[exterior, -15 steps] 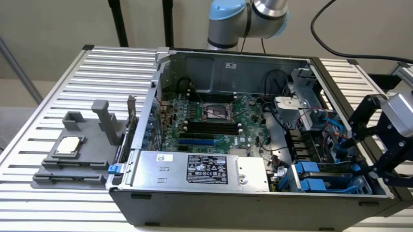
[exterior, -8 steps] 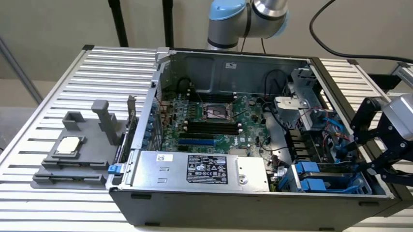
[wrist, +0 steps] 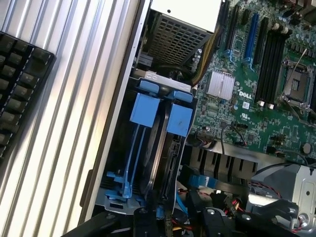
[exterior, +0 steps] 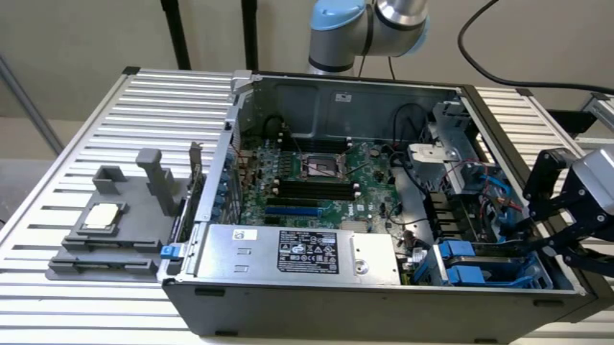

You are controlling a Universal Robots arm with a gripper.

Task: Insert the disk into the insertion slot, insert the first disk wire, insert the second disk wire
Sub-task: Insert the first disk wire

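Note:
The disk (wrist: 165,158) stands on edge in the insertion slot (wrist: 118,163), a grey metal cage at the case's corner, and its blue carrier tabs (wrist: 178,118) stick out. In the exterior view the blue carrier (exterior: 470,273) sits in the cage (exterior: 551,277) at the lower right. My black gripper (exterior: 537,244) reaches into the case just beside that cage, over a tangle of blue and red wires (wrist: 180,202). Its fingers (wrist: 212,224) stand apart with a blue wire lying between them, and I cannot see them gripping it.
The open computer case (exterior: 364,302) lies on a slatted aluminium table (exterior: 77,144). The silver power-supply box (exterior: 298,251) and the green motherboard (exterior: 317,180) are inside it. A grey fixture (exterior: 106,230) sits on the exterior view's left. A black keyboard (wrist: 19,94) lies beside the case.

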